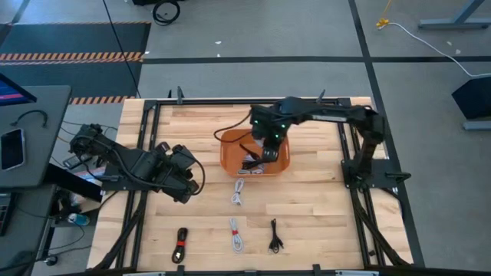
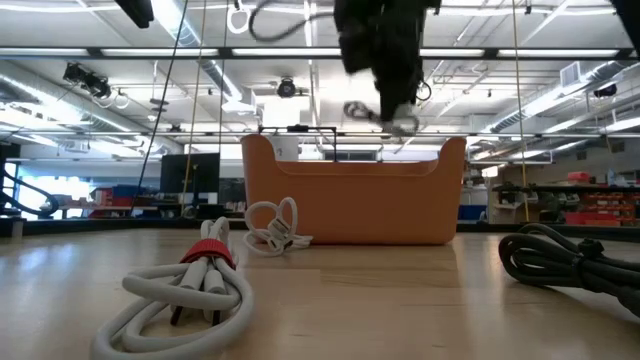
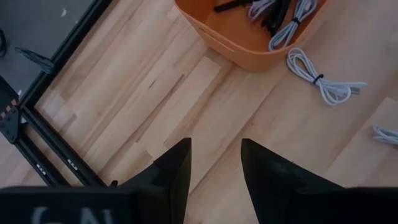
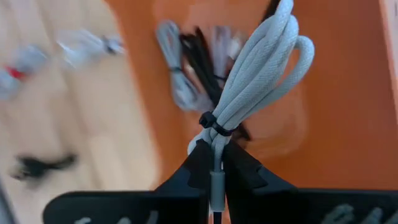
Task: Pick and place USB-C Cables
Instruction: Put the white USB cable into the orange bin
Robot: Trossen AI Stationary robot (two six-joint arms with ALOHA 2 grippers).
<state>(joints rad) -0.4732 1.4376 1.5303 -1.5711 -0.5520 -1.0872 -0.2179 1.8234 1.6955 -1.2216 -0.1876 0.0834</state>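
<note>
Right wrist view: right hand (image 4: 214, 163) clamped on grey cable bundle (image 4: 261, 74) above orange bin (image 4: 348, 93); left hand (image 3: 214, 168) parted, empty, over counter (image 3: 124, 106).

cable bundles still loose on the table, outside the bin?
4: white cable just in front of the bin, black-and-red cable, second white cable and black cable along the front edge. None looks hidden.

You see even, bright overhead light from ceiling strips (image 2: 300, 52); shadows stay soft. Your right wrist view blurs the table (image 4: 74, 124) behind the sharp grey cable (image 4: 261, 81).
</note>
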